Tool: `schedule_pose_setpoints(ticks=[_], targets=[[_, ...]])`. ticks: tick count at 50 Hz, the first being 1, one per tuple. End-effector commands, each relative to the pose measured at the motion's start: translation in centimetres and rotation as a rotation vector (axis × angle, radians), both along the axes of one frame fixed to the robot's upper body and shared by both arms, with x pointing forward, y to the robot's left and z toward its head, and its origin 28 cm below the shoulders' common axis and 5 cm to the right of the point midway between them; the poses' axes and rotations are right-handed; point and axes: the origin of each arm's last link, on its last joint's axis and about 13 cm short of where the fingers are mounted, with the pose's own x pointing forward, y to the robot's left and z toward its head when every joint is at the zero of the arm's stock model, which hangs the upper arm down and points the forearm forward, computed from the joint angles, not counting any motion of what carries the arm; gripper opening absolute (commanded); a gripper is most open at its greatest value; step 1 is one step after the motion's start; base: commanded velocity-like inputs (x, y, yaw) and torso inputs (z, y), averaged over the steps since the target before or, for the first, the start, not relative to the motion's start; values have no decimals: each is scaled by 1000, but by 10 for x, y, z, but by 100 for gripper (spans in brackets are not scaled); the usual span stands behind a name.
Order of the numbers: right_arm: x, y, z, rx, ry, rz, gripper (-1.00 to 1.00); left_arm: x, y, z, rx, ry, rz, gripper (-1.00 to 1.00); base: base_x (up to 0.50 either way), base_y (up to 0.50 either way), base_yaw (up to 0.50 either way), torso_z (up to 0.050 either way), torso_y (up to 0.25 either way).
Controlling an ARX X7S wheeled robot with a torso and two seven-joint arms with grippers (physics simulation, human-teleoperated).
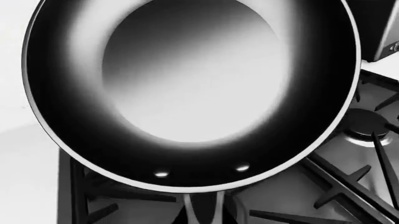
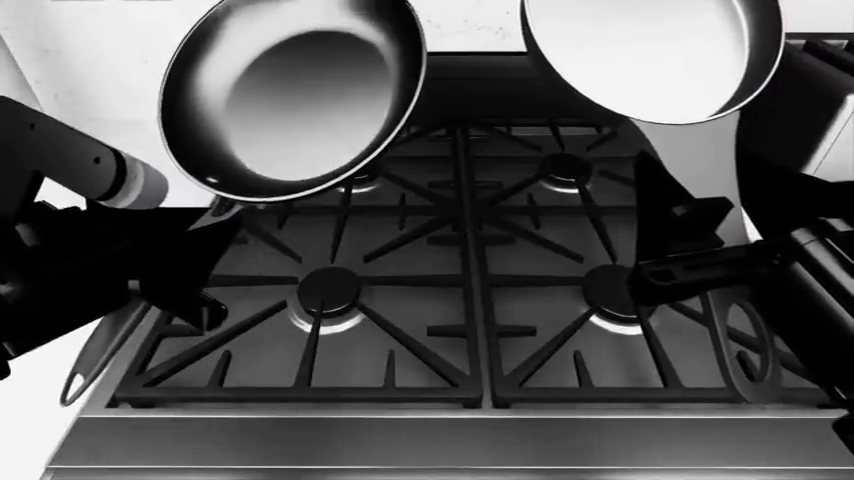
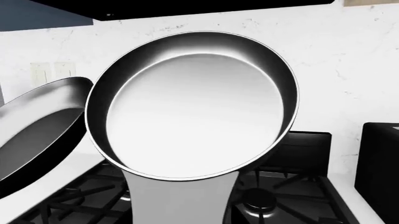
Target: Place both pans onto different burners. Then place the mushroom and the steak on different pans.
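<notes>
While both pans hang lifted above the stove (image 2: 467, 400), neither pincer shows its jaws plainly: the left gripper (image 2: 187, 250) is a dark mass at the near left of the head view, level with the handle end of the left pan (image 2: 287, 95), and whether its jaws are clamped on that handle I cannot tell; the right gripper (image 2: 694, 275) sits at the near right by a dark handle, and its jaw state is likewise hidden; in the left wrist view the left pan (image 1: 190, 88) fills nearly the whole picture, its handle root running out at the near edge, with the grate (image 1: 349, 182) and one burner (image 1: 367, 128) showing beneath it; in the right wrist view the right pan (image 3: 193, 105) is tilted up on edge, its pale inside facing the camera, its broad handle running down toward the lens, and the left pan's rim (image 3: 37, 135) lies just beside it, apart; seen from the head, the left pan hovers tilted over the far left burner (image 2: 358, 182) and the right pan (image 2: 654, 55) beyond and to the right of the far right burner (image 2: 566, 170); the near left burner (image 2: 328, 292) and near right burner (image 2: 614, 292) lie uncovered under the grates, with open room between the arms; the stove's steel front edge runs along the bottom; neither mushroom nor steak can be seen
</notes>
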Motion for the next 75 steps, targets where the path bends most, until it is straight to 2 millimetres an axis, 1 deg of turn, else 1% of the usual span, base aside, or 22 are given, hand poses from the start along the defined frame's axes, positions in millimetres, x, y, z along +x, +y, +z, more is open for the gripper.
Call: schedule_pose_setpoints(ticks=[1,5,9,16,23,27,35,40,47,63,75], targets=[[5,-3,6,8,-59,-22,-100,3,10,-3,30,-13,5,-100,0,0,0,0,0],[6,-2,5,10,-57,-20,-100,5,9,-10,52,-2,-3,-100,0,0,0,0,3],[7,-3,4,12,-52,-24,-100,7,10,-13,68,2,5,-100,0,0,0,3,3],[12,-3,2,15,-50,-15,-100,4,13,-20,132,25,-18,-100,0,0,0,0,3],[10,-2,5,15,-60,-12,-100,8,9,-29,145,59,-32,-100,0,0,0,1,3],[10,-3,4,15,-60,-12,-100,9,10,-35,162,83,-30,-100,0,0,0,3,3],[13,-2,3,15,-55,-4,-100,9,12,-39,197,120,-36,-100,0,0,0,0,3],[13,-2,3,14,-54,-7,-100,9,13,-42,254,120,-31,-100,0,0,0,2,2],[15,-2,3,14,-54,-3,-100,10,15,-45,267,139,-20,-100,0,0,0,1,3],[15,-3,1,18,-53,-8,-100,9,13,-53,294,183,-51,-100,0,0,0,1,3],[15,-5,-2,25,-51,-13,-100,10,12,-58,306,210,-39,-100,0,0,0,1,3]])
